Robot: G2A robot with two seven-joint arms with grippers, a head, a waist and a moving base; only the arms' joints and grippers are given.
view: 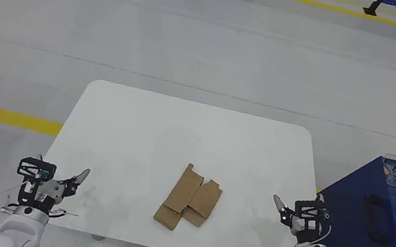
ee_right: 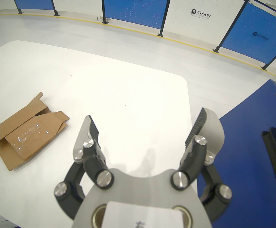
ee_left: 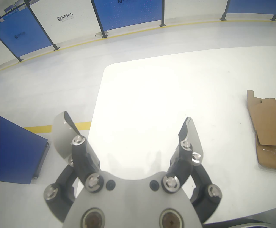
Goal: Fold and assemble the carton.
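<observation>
I see one brown cardboard carton, flattened, flaps loose, clear tape on one panel, lying at 5 o'clock from the table centre, long axis 1 to 7 o'clock

the left claw hangs over the near left corner of the desk, its two fingers spread wide. the right claw hangs at the near right corner, fingers just as wide apart. both arms sit low by the near edge, well apart, pointing toward the far edge.
</observation>
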